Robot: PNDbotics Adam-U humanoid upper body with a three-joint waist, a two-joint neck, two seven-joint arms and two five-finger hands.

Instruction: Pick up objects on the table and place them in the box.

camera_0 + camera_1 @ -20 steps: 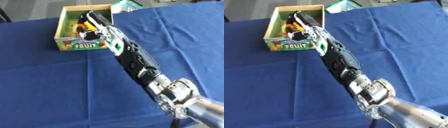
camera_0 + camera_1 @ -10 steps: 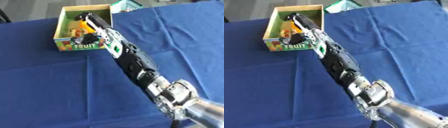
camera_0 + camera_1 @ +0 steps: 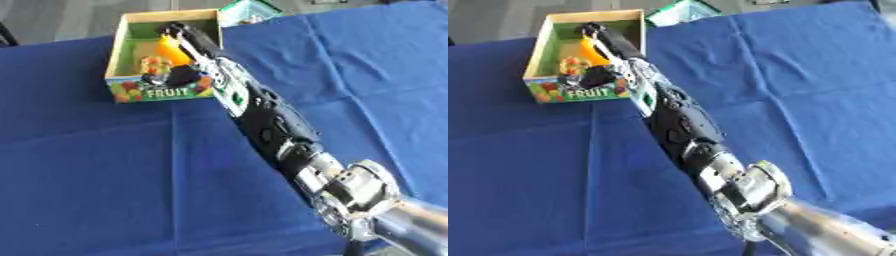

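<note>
- Box (image 3: pixel 160 94), a small open carton with "FRUIT" printed on its near wall, was seen on the far left part of the bench (image 3: pixel 87 175), which was covered by a blue cloth
- An orange object (image 3: pixel 590 50) was seen inside the box toward its right wall, partly hidden behind the hand; its exact kind could not be told
- A smaller yellowish and red object (image 3: pixel 573 64) was seen lying inside the box, near the front wall and left of the orange one
- The right hand (image 3: pixel 184 40) was stretched over the box from the lower right, its long black and silver arm crossing the bench diagonally
- Its dark fingers (image 3: pixel 592 29) were extended over the orange object, and a dark part lower down, perhaps the thumb, was seen at the front wall beside the smaller object
- Whether the fingers were grasping the orange object or merely lying against it could not be told
- A green and white item (image 3: pixel 249 10) was seen at the far edge, just right of the box
- The left hand was not shown in either view
</note>
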